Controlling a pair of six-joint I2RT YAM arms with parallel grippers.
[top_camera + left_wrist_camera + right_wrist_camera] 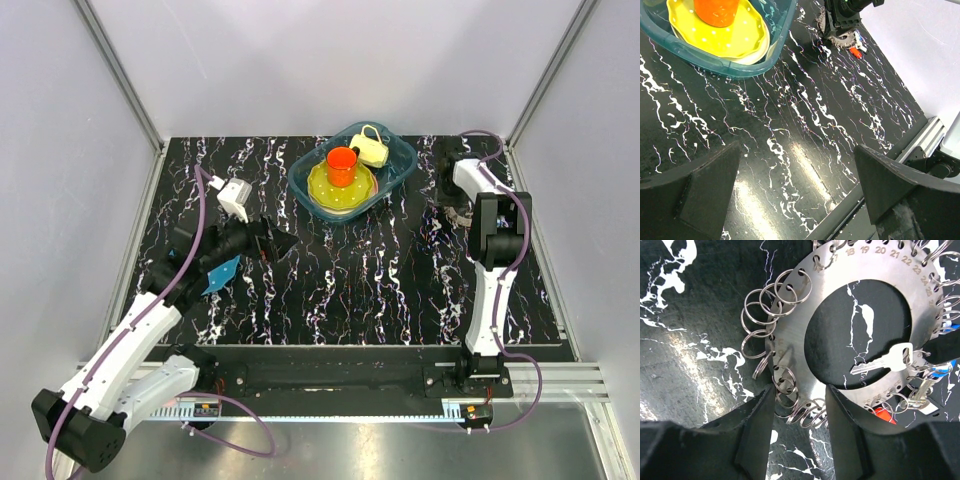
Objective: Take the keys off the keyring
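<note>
The keyring (790,340) is a flat round metal band with numbered holes, lying on the black marbled table at the far right (462,213). Several empty split rings hang along its left and lower rim. A silver key (885,361) lies across its middle hole, and keys with a blue head (940,371) and a red head (883,415) sit at the right rim. My right gripper (799,395) is low over it, open, its jaws straddling the lower rim and a few split rings. My left gripper (797,165) hangs wide open over bare table, far to the left (275,243).
A teal tub (400,165) at the back middle holds a yellow plate (325,190), an orange cup (342,165) and a small yellow pot (372,150). A blue flat piece (221,274) lies under the left arm. A metal rail (925,137) runs along the near edge.
</note>
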